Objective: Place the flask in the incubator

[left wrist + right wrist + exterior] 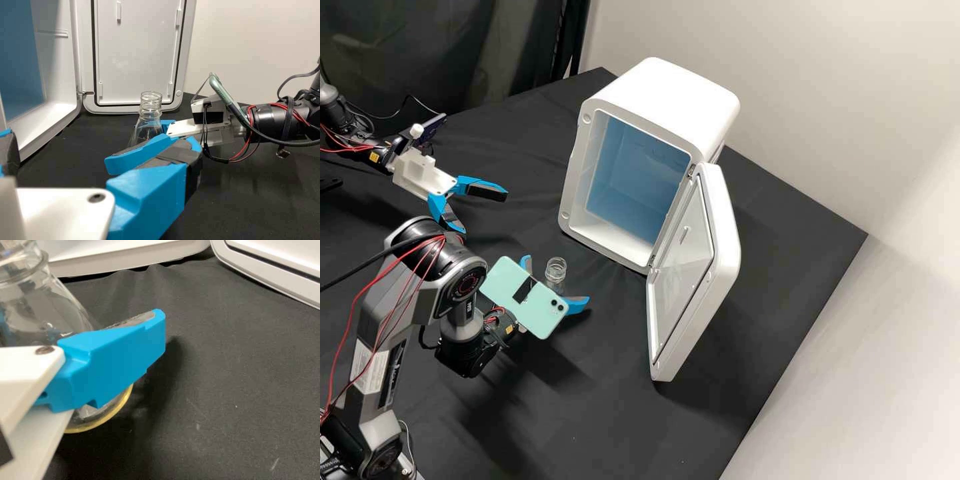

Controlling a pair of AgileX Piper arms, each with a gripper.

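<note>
Fingers of the right tool [552, 283] are spread wide, one either side of the flask [555, 269]. One lies close against the glass, though contact is unclear. The flask is clear, conical glass, upright on the counter [787, 220], axis vertical, open neck up, near the incubator [667, 100] and its open door [720, 220]. The left tool [477, 210] hangs well apart, parted and empty.
</note>
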